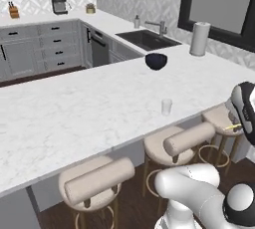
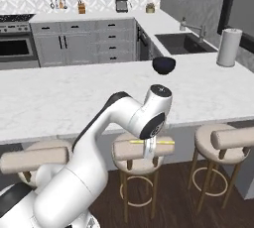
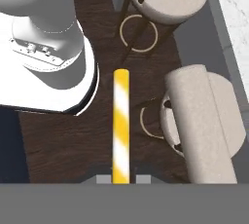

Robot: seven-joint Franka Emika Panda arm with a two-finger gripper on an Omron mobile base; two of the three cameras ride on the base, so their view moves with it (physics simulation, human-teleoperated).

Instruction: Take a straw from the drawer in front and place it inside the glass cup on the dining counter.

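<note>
The tool (image 2: 150,145) is clamped on the straw (image 3: 121,125), above the height of the stools. Light, stiff and slippery, it seems best pinched mid-length. The glass cup (image 1: 166,106) stands on the dining counter (image 1: 74,113) at 12 o'clock.

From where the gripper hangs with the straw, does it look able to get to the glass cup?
Probably yes. The gripper, shut on the straw, hangs in front of the stools, higher than the dining counter. The glass cup stands alone near the counter's edge, nothing close around it.
</note>
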